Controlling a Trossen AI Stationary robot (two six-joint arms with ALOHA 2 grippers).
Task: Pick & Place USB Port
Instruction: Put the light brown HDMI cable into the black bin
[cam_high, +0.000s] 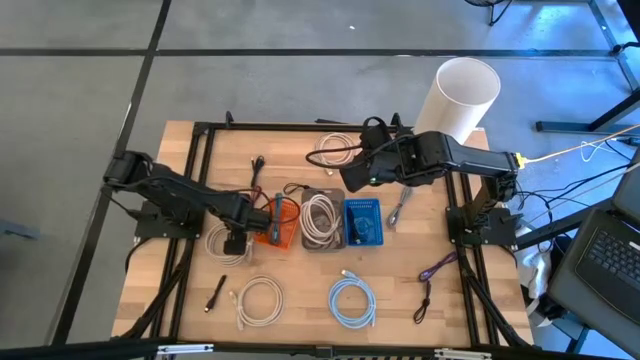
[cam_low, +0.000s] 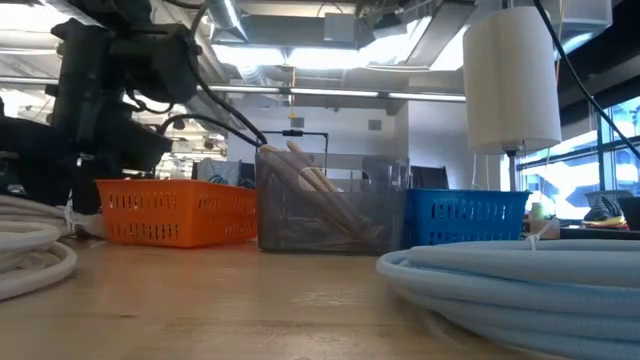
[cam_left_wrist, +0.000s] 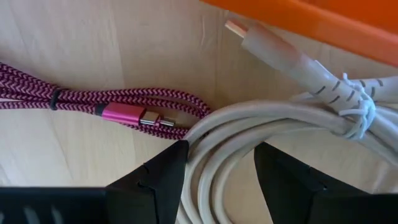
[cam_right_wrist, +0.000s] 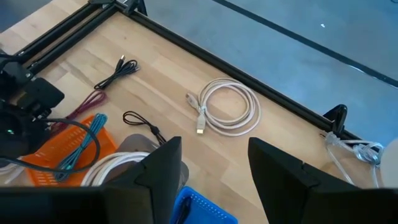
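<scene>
A white coiled USB cable (cam_high: 220, 240) lies on the wooden table, left of the orange basket (cam_high: 281, 222). Its plug end (cam_left_wrist: 239, 30) rests beside the basket's wall, and a tie (cam_left_wrist: 357, 109) binds the coil. My left gripper (cam_left_wrist: 217, 152) points down, low over the coil and open, with one finger on either side of several strands (cam_left_wrist: 217, 134). A magenta braided cable (cam_left_wrist: 124, 115) with a small metal plug lies on the wood next to the coil. My right gripper (cam_high: 352, 178) hangs open, high above the far side of the baskets. My left gripper comes from above with its fingers across the white coil's strands (cam_left_wrist: 211, 162), which run between the open fingers. I cannot tell whether a finger touches them. The coil lies flat on the table.
A grey basket (cam_high: 320, 218) holds a white coil, and a blue basket (cam_high: 362, 222) stands next to it. Loose cables lie about: a white coil (cam_high: 260, 300), a light-blue coil (cam_high: 352, 300), a purple cable (cam_high: 435, 268) and a far white coil (cam_right_wrist: 227, 106). A white cylinder (cam_high: 465, 95) stands at the far right.
</scene>
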